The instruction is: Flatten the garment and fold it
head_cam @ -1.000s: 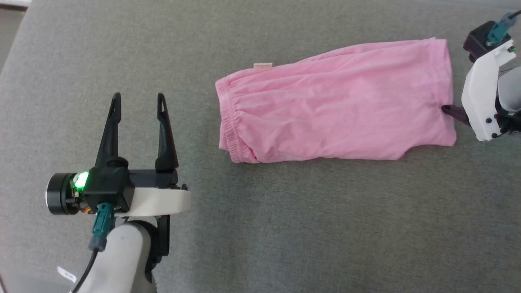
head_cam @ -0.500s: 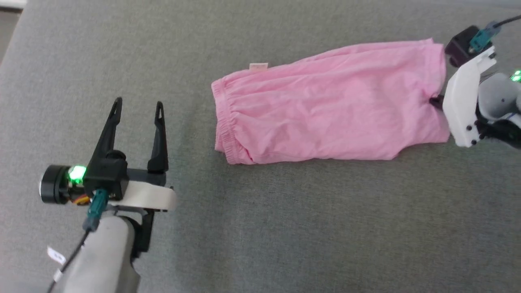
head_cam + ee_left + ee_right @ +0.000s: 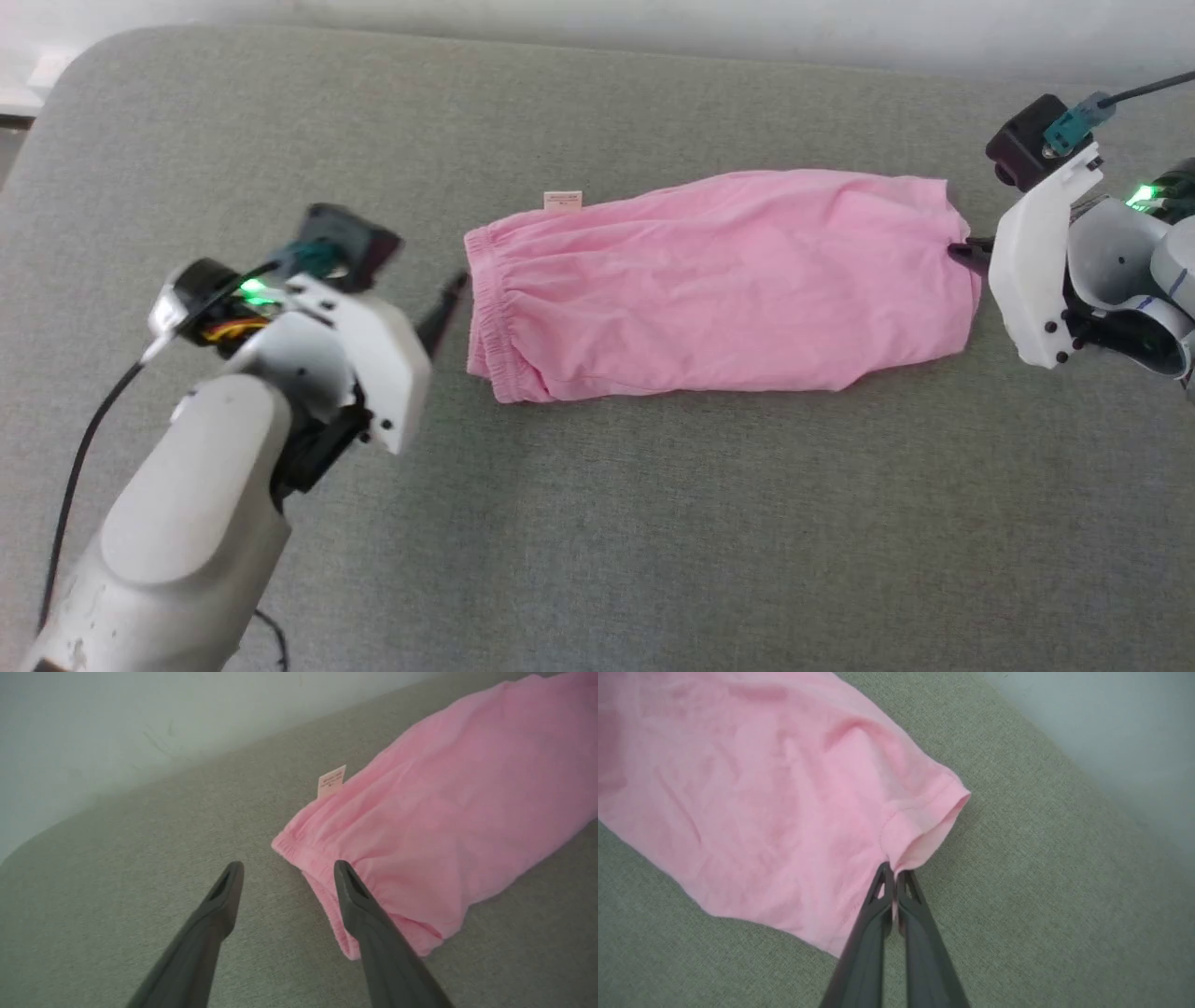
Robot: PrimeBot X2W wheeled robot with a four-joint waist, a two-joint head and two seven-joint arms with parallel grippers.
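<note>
A light pink soft knit garment [image 3: 719, 280] lies flat and lengthwise across the middle of the grey-green woven bench [image 3: 597, 523], its gathered elastic waistband [image 3: 490, 308] toward the robot's left and its open leg hem [image 3: 924, 826] toward the right. A small white tag [image 3: 563, 200] sticks out from the far edge near the waistband and lies on the bare cover.

The left gripper [image 3: 287, 868] hovers just beside the waistband end, its two long dark fingers [image 3: 364, 914] spread wide. In the left wrist view one of them crosses the edge of the waistband, though I cannot tell whether it touches the cloth.

The right gripper [image 3: 894, 872] is at the other end, its fingers [image 3: 873, 933] pressed together on the pink hem at a seam, where the fabric puckers up into a small lip.

On the near side of the garment a broad stretch of bench lies open. On the far side a narrower strip runs to the bench's back edge, where a pale wall [image 3: 140, 718] rises. The bench's far left corner [image 3: 93, 56] is rounded, and bare cover lies between it and the waistband
</note>
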